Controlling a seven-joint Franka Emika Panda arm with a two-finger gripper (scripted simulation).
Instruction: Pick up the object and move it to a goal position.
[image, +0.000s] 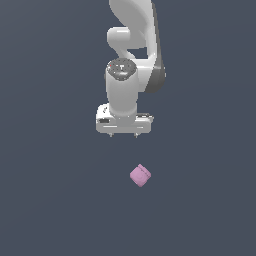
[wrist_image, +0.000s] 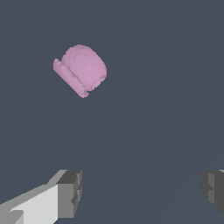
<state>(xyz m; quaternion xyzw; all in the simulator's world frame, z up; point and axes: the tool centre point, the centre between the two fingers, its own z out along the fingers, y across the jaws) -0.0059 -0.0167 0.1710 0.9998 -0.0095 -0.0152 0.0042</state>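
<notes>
Two jaws spread wide, nothing between them, gripper (image: 123, 135) hanging well above the tabletop (image: 50, 200). Pink object (image: 140, 175) lies off-center, toward the exterior view's right. I'd shift over it first, match its tilt, then drop straight down before squeezing.

Flat, even, dim render lighting; sharp focus, no cast shadows.
</notes>
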